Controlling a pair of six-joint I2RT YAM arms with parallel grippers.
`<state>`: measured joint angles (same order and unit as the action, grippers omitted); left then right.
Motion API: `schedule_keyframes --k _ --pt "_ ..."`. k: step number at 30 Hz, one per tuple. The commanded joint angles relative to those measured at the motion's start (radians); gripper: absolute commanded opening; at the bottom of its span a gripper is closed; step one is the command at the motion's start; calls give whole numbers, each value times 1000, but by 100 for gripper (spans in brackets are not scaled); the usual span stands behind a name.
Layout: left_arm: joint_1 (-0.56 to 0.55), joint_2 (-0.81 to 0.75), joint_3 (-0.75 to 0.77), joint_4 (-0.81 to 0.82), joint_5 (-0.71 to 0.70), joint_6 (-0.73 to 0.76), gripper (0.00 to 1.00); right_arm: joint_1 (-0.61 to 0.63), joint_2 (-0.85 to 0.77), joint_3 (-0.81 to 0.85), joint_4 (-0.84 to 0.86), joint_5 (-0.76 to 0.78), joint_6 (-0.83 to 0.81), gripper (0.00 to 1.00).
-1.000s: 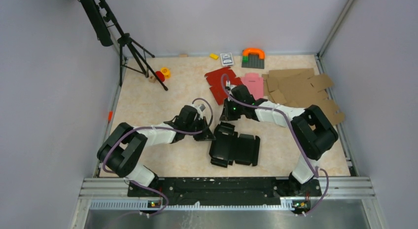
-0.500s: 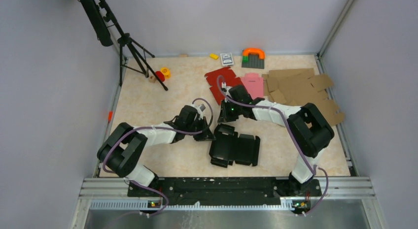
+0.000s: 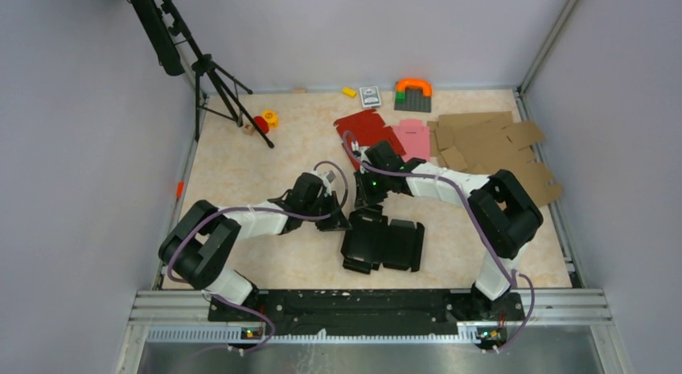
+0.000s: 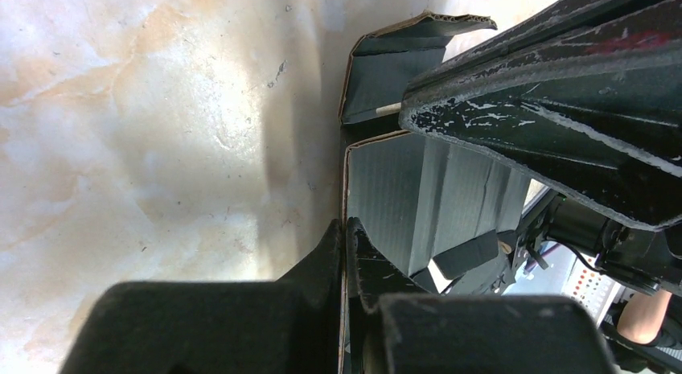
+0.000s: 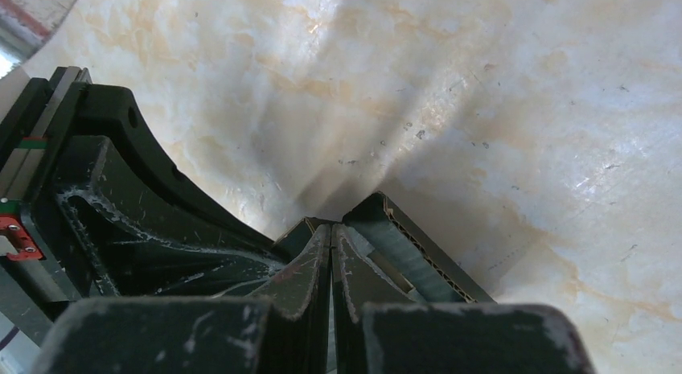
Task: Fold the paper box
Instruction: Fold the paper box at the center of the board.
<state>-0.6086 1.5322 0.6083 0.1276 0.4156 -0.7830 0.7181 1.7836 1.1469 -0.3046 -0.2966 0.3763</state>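
Black paper box (image 3: pixel 383 244): left fingers (image 4: pixel 322 261) pinch its edge.
Right fingers (image 5: pixel 310 277): pressed together, moved onto its far corner; fold likely starting.

I'm driving a robotics lab test cell, not a home or a shop. Plain grey walls (image 3: pixel 72 149) box in a marble-patterned tabletop (image 3: pixel 241 165). An aluminium rail (image 3: pixel 563 304) runs along the near edge, where the left arm (image 3: pixel 257 219) and right arm (image 3: pixel 450 183) are bolted, purple cables looped along them. A camera tripod (image 3: pixel 213 76) stands in the far left corner. The clutter reads as trial props: the black paper box (image 3: pixel 394 244), a red blank (image 3: pixel 366 126), a pink blank (image 3: pixel 412 137), brown cardboard blanks (image 3: pixel 482 141), a yellow brick (image 3: pixel 349 92), an orange arch (image 3: pixel 412 84) and a small card box (image 3: pixel 370 96).
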Motion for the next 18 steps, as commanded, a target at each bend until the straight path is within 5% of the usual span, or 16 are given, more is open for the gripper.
schedule_keyframes --k 1,18 --pt "-3 -20 9 25 -25 6 0 11 -32 -6 -13 -10 -9 0" --pt "-4 -15 8 39 -28 -2 0 15 -99 -149 132 -141 103 0"
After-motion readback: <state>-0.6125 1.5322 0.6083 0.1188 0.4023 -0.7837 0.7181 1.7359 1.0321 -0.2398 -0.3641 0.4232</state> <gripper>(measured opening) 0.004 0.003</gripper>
